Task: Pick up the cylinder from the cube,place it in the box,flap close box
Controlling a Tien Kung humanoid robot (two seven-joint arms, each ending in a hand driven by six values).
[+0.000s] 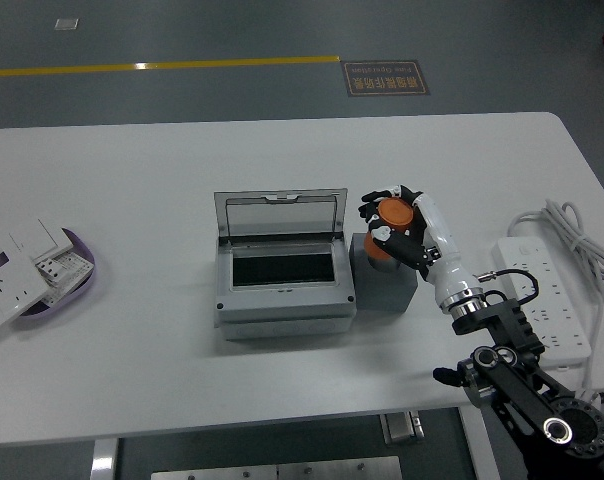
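Observation:
An orange cylinder [394,213] is held just above the dark grey cube [385,283], which stands to the right of the box. My right hand [390,222] has its fingers curled around the cylinder, coming in from the lower right. The grey box [280,300] sits mid-table with its clear-windowed lid [279,214] flipped up at the back, its dark inside showing. I cannot tell whether the cylinder still touches the cube. My left hand is out of view.
A purple-rimmed dish [82,285] with several white socket plates sits at the left edge. A white power strip [542,295] with a coiled cable [577,235] lies at the right, close to my forearm.

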